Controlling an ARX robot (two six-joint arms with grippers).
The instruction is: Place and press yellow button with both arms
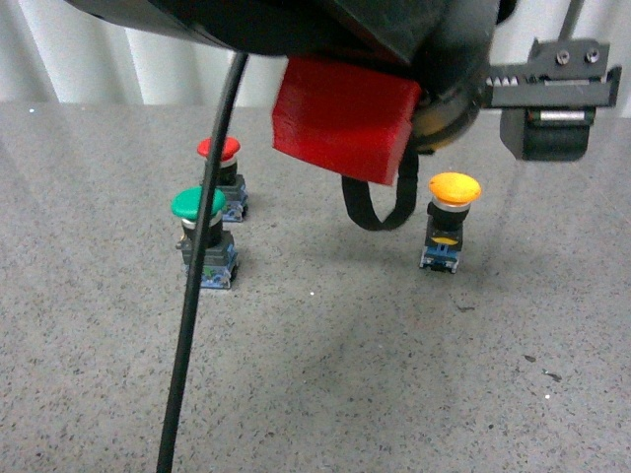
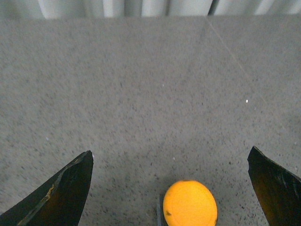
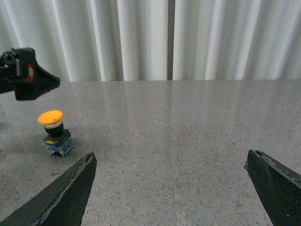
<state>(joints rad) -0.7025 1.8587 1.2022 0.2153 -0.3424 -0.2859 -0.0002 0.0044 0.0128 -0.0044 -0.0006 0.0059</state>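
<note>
Front view: the yellow button (image 1: 452,219) stands upright on the worktop (image 1: 375,384), right of centre, with nothing touching it. A green button (image 1: 204,236) and a red button (image 1: 221,169) stand left of centre. Placement appears complete; pressing is still to do.

Left wrist view: the left claw (image 2: 170,150) is spread wide and empty, with the yellow button (image 2: 190,203) low in frame between its fingers.

Right wrist view: the right claw (image 3: 170,153) is spread wide and empty, with the yellow button (image 3: 54,133) at mid-left. A small label (image 3: 30,71) at upper left is unreadable; no other writing shows.

bench (image 1: 394,374): grey speckled stone look, smooth, faint sheen. yellow button (image 1: 449,219): cap smooth plastic, satin; silvery metal ring beneath. red part (image 1: 340,118): matt plastic. cable (image 1: 186,335): smooth black rubbery jacket. curtain (image 3: 141,37): white pleated cloth.
</note>
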